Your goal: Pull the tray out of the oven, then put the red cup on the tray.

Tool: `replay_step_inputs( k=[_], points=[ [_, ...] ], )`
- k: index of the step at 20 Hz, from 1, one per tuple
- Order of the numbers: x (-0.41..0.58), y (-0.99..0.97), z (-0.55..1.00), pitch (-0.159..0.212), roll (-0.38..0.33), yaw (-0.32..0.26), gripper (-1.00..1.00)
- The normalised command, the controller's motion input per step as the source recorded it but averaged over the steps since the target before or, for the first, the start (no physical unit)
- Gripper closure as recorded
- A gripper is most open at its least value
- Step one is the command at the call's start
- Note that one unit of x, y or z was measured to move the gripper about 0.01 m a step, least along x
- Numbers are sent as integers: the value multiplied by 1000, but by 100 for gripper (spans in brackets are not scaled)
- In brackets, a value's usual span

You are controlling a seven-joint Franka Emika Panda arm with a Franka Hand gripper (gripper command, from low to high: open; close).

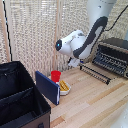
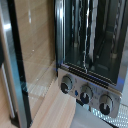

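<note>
The black oven (image 1: 114, 55) stands at the exterior view's right with its door (image 1: 96, 72) folded down and open. The wrist view looks close into the oven (image 2: 90, 65), showing its three knobs (image 2: 86, 93) and the ribbed dark tray (image 2: 88, 35) inside the cavity. The red cup (image 1: 55, 76) stands upright on the wooden table, to the exterior view's left of the oven door. My gripper (image 1: 75, 63) hangs above the table between the cup and the door, touching neither. Its fingers are too small to read, and they are absent from the wrist view.
An upright blue flat board (image 1: 47, 87) leans beside a small white bowl with yellow contents (image 1: 65, 88), just in front of the cup. A large black open crate (image 1: 20, 100) fills the exterior view's lower left. A slatted screen stands behind the table.
</note>
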Motion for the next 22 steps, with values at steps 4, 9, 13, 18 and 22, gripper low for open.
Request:
replay_step_inputs(
  k=[4, 9, 13, 18, 22],
  points=[
    [0, -761, -106, 0, -55, 0, -100],
    [5, -742, -37, 0, -67, 13, -100],
    [11, -689, 0, 0, -118, 51, -100],
    [13, -681, 0, 0, -135, 51, -100],
    [12, -690, -1, 0, -126, 54, -100]
  ],
)
